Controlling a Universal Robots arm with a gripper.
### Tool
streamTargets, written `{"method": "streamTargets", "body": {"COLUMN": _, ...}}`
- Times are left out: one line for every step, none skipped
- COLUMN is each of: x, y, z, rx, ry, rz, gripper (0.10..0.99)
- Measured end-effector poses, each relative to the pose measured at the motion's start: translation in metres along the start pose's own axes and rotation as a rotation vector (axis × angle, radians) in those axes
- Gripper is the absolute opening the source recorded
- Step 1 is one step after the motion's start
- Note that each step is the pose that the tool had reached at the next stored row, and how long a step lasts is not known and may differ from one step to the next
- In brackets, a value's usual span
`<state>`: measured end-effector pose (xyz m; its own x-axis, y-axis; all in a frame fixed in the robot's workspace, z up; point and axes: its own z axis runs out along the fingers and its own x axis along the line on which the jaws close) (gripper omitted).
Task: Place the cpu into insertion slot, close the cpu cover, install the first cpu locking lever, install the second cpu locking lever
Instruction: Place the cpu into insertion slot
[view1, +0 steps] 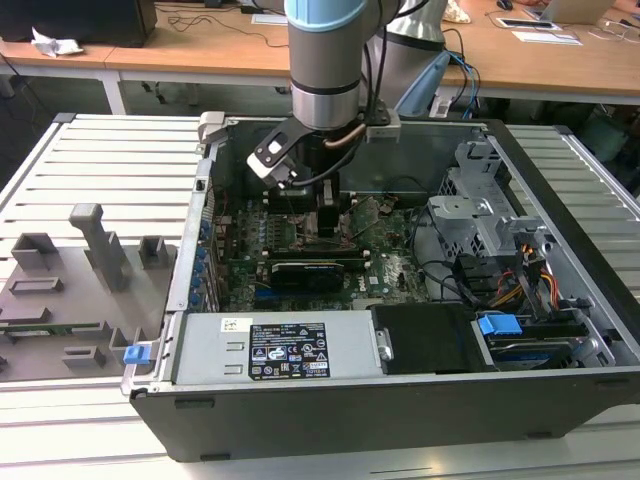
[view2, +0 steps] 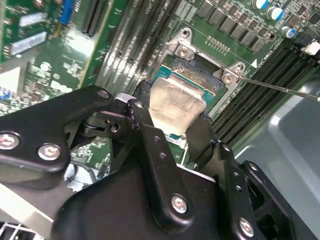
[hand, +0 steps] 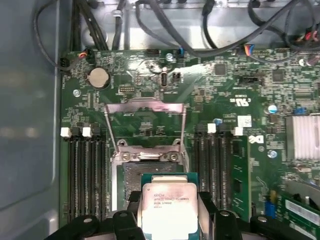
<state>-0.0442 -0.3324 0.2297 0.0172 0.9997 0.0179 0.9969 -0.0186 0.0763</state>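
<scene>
Inside the open computer case (view1: 400, 415) the end effector (hand: 170, 215) hangs low over the insertion slot (hand: 132, 180) on the green motherboard (hand: 225, 90). The cpu cover (hand: 145, 106) stands swung up off the slot's far edge, and the cpu (hand: 166, 200), silver face up, is pinched between the closed-in fingers (hand: 209, 210) just above the slot

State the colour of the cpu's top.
The cpu is silvery-grey on top, best seen in the first wrist view.

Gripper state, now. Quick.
Gripper: closed on the cpu, holding it at the insertion slot.
</scene>
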Motion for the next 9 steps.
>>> {"method": "streamTargets", "body": {"x": 0.0013, "y": 0.0000, "z": 0.0018, "rx": 0.000, "ry": -0.0001, "rz": 0.000, "gripper": 0.529}}
{"method": "streamTargets", "body": {"x": 0.0023, "y": 0.0002, "z": 0.0032, "rx": 0.000, "ry": 0.0000, "rz": 0.000, "gripper": 0.529}}
{"method": "streamTargets", "body": {"x": 0.0040, "y": 0.0003, "z": 0.0055, "rx": 0.000, "ry": -0.0001, "rz": 0.000, "gripper": 0.529}}
{"method": "streamTargets", "body": {"x": 0.0051, "y": 0.0001, "z": 0.0079, "rx": 0.000, "ry": -0.0001, "rz": 0.000, "gripper": 0.529}}
{"method": "streamTargets", "body": {"x": 0.0060, "y": 0.0000, "z": 0.0095, "rx": 0.000, "ry": -0.0002, "rz": 0.000, "gripper": 0.529}}
{"method": "streamTargets", "body": {"x": 0.0073, "y": -0.0002, "z": 0.0121, "rx": 0.000, "ry": -0.0005, "rz": 0.000, "gripper": 0.529}}
{"method": "streamTargets", "body": {"x": 0.0083, "y": -0.0004, "z": 0.0144, "rx": 0.000, "ry": -0.0004, "rz": 0.000, "gripper": 0.529}}
{"method": "streamTargets", "body": {"x": 0.0088, "y": -0.0005, "z": 0.0156, "rx": 0.000, "ry": -0.0006, "rz": 0.000, "gripper": 0.529}}
{"method": "streamTargets", "body": {"x": 0.0092, "y": -0.0006, "z": 0.0167, "rx": 0.000, "ry": -0.0005, "rz": 0.000, "gripper": 0.529}}
